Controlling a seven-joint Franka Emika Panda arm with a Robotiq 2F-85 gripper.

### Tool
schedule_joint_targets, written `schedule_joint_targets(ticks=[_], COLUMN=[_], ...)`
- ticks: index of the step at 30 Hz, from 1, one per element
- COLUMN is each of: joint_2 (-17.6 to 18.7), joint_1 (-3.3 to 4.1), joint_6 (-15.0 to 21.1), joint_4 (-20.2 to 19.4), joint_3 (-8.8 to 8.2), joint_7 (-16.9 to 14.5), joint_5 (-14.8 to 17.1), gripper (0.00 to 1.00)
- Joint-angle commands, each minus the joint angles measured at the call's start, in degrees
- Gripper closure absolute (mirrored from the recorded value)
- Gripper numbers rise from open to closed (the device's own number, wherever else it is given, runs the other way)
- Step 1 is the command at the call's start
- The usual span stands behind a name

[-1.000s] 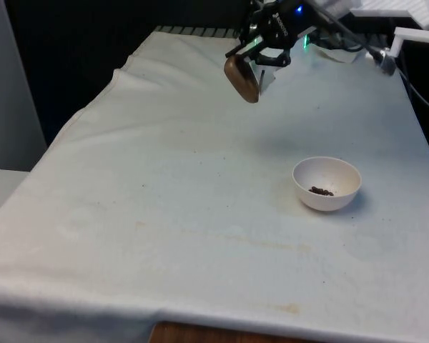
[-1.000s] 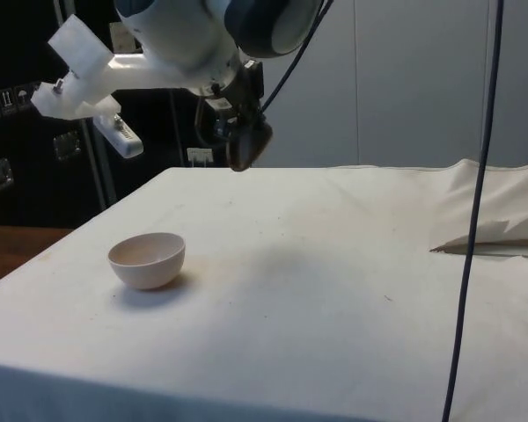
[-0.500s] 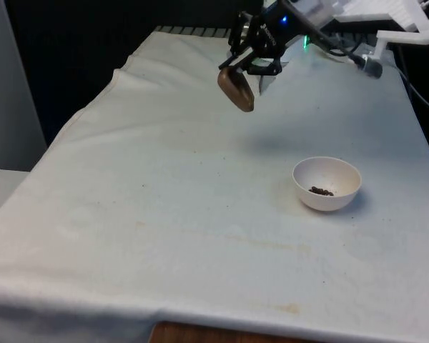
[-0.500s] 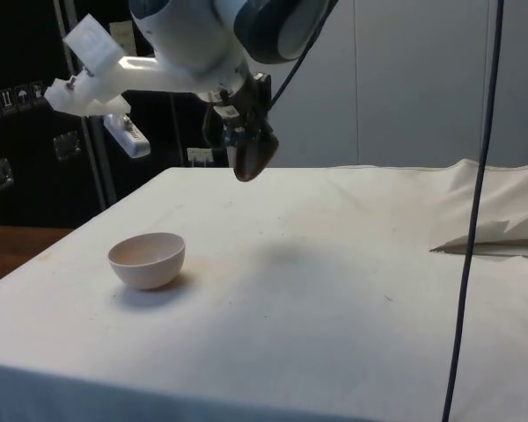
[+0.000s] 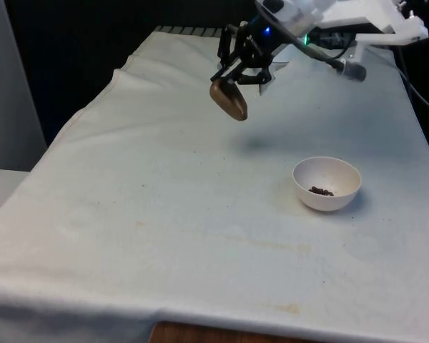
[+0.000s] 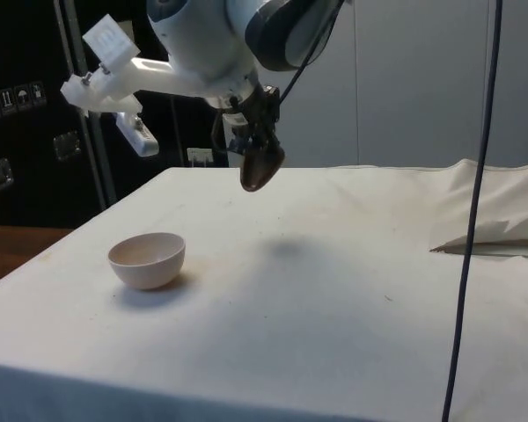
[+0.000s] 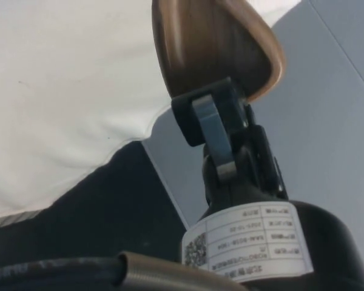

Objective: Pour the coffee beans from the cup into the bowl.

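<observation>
1. The jaws (image 5: 237, 75) are pressed onto the rim of a brown wooden cup (image 5: 229, 100). In the wrist view one black finger (image 7: 211, 118) lies flat against the cup's (image 7: 215, 45) wall at its edge, so the jaws are closed on the cup, not spread.
2. In the front view the cup hangs in the upper middle of the frame, well above the counter (image 5: 164, 207). It is tilted, rounded bottom pointing down towards the lower right. What is inside the cup cannot be made out.
3. In the side view the jaws (image 6: 253, 149) sit in the upper middle of the frame, under the white arm (image 6: 207, 48). The cup (image 6: 261, 169) hangs just beneath them, clear of the counter (image 6: 334, 290), with a faint shadow on the cloth below.
4. The white bowl (image 5: 327, 183) stands on the counter in the right centre of the front view, well apart from the cup, lower and further right in the frame. A small cluster of dark coffee beans (image 5: 320, 191) lies at its bottom.
5. In the side view the bowl (image 6: 147, 259) stands at the left centre of the frame, upright on the cloth. Its inside is hidden from this angle.
6. The white cloth is bunched into folds at the side view's right edge, and a black cable (image 6: 475, 202) hangs down in front of it.
</observation>
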Motion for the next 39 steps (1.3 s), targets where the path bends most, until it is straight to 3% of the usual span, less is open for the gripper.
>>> schedule_joint_targets(ticks=[1, 8, 9, 10, 18, 19, 20, 24, 26, 27, 28, 35, 36, 37, 39], joint_2=[-0.2, -0.3, 0.0, -0.3, -0.1, 0.1, 0.0, 0.5, 0.6, 0.5, 0.7, 1.8, 1.7, 1.9, 2.2], joint_1=[-0.57, -0.57, 0.0, -0.52, -0.46, 0.0, -0.4, -0.46, -0.46, 0.0, -0.4, -0.46, 0.0, -0.46, -0.46], joint_6=[1.8, 5.3, 4.1, 5.7, 9.6, 8.6, 10.1, 12.8, 13.8, 12.4, 14.3, 18.1, 16.8, 18.6, 19.5], joint_4=[-0.6, -1.8, -1.4, -2.0, -3.3, -3.0, -3.4, -4.1, -4.4, -4.1, -4.5, -5.0, -4.6, -5.0, -5.2], joint_3=[-0.23, -2.41, -2.58, -2.64, -4.47, -4.7, -4.64, -5.21, -5.39, -5.56, -5.5, -6.07, -6.3, -6.19, -6.36], joint_7=[-0.9, -2.2, -1.4, -2.3, -4.1, -3.5, -4.2, -5.2, -5.6, -4.8, -5.8, -7.4, -6.7, -7.7, -8.1], joint_5=[0.7, 1.9, 1.2, 2.0, 3.1, 2.6, 3.2, 3.3, 3.4, 2.8, 3.4, 3.5, 2.9, 3.4, 3.4], gripper=[1.0, 1.0, 1.0, 1.0, 1.0, 1.0, 1.0, 1.0, 1.0, 1.0, 1.0, 1.0, 1.0, 1.0, 1.0])
